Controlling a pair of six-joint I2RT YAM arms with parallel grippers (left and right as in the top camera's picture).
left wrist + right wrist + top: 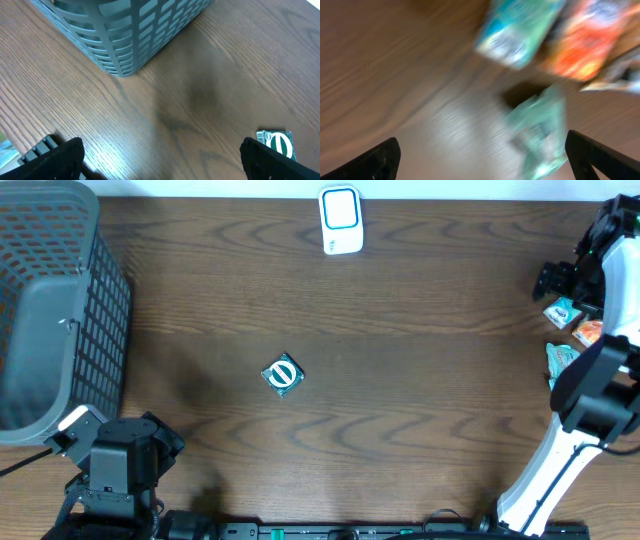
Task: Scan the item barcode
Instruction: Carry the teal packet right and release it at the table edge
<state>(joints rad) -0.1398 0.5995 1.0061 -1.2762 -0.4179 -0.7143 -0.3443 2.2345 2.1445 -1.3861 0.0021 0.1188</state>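
Small green-and-white packet [282, 375] lies flat mid-table, turned corner-on like a diamond. It is near square, with no clear long axis. Bare table [420, 410] on all sides of it. White scanner [340, 220] at far edge, well apart. Grey basket [50, 310] at left edge. Left gripper [160, 167] at near-left corner, fingers spread wide, empty. Right gripper [487, 162] fingers spread wide, nothing between them, above teal packet [520, 30], orange packet [582, 42] and pale green packet [542, 132] at right edge. That view is blurred.
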